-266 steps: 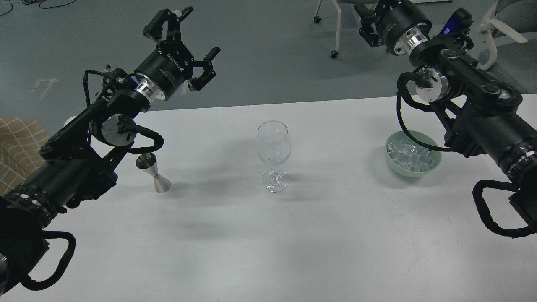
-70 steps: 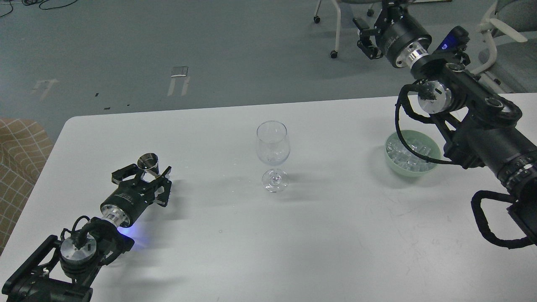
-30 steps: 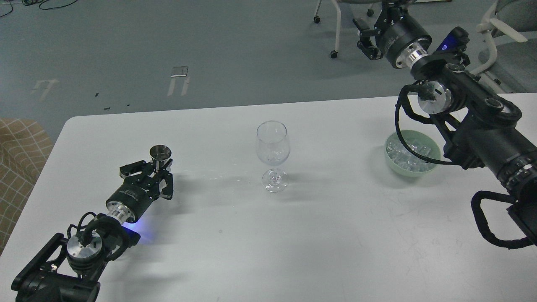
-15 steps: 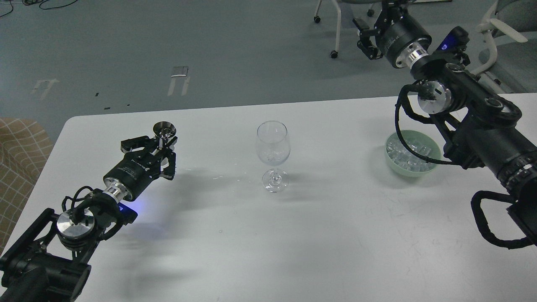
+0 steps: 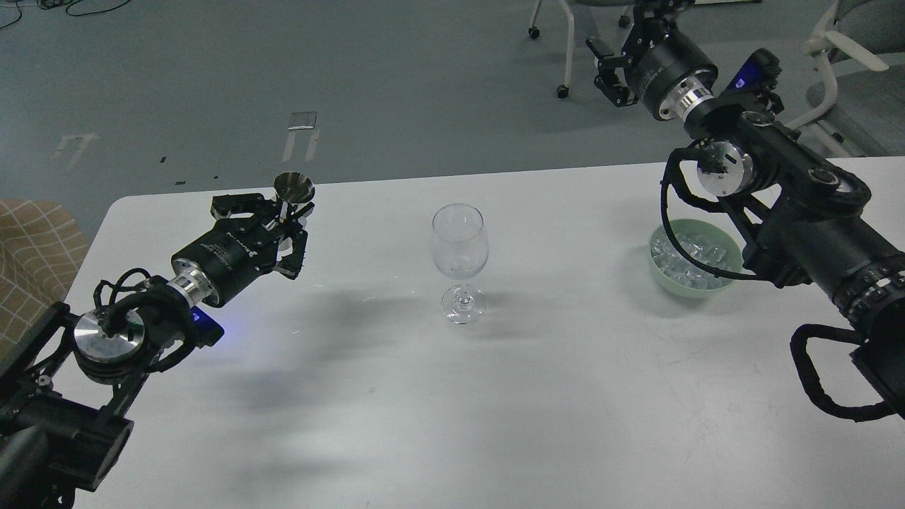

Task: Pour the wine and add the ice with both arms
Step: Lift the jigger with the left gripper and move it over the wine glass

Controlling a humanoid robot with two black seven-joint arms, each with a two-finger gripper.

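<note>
A clear stemmed wine glass (image 5: 459,254) stands upright at the table's middle; I cannot tell whether liquid is in it. My left gripper (image 5: 283,225) is shut on a small steel jigger (image 5: 293,189), held upright above the table, left of the glass. The wine inside the jigger does not show. A pale green bowl (image 5: 696,258) of clear ice cubes (image 5: 689,258) sits at the right. My right gripper (image 5: 619,60) is raised high beyond the table's far edge, above and behind the bowl; its fingers are dark and cannot be told apart.
The white table (image 5: 495,396) has its far edge just behind the glass. Office chairs (image 5: 565,42) stand on the grey floor beyond. A tan checked cushion (image 5: 28,247) lies off the table's left edge.
</note>
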